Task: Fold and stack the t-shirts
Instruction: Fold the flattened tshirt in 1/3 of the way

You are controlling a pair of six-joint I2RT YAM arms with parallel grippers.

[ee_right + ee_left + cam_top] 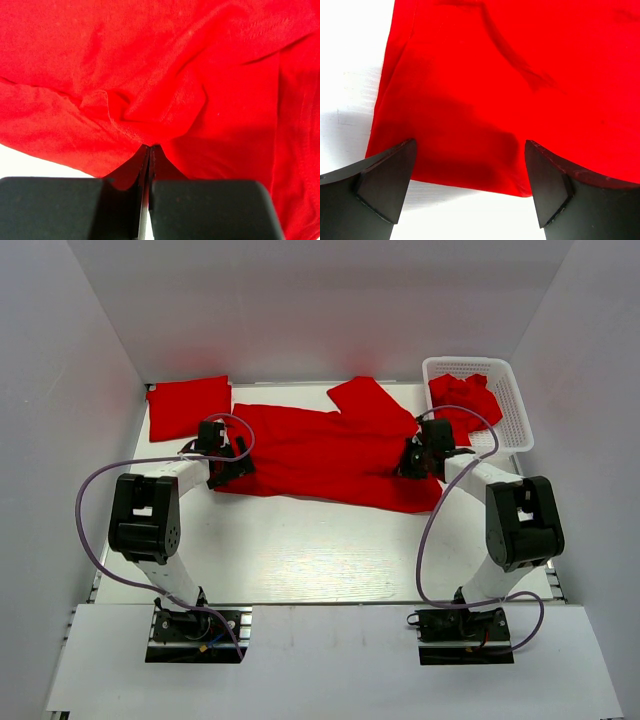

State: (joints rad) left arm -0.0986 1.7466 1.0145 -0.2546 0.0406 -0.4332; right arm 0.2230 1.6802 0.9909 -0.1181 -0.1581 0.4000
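Observation:
A bright red t-shirt (320,455) lies spread across the middle of the table. My left gripper (238,465) is at its left hem, open. In the left wrist view the two fingers of that gripper (470,145) straddle the hem corner of the shirt (520,75) without touching it. My right gripper (412,458) is at the shirt's right side. There the gripper (150,147) is shut on a puckered fold of the red cloth (150,60). A second t-shirt (187,405) lies folded at the back left. Another t-shirt (462,400) sits crumpled in the basket.
A white plastic lattice basket (515,400) stands at the back right, close behind the right arm. White walls enclose the table on the left, back and right. Purple cables loop out from both arms over the table.

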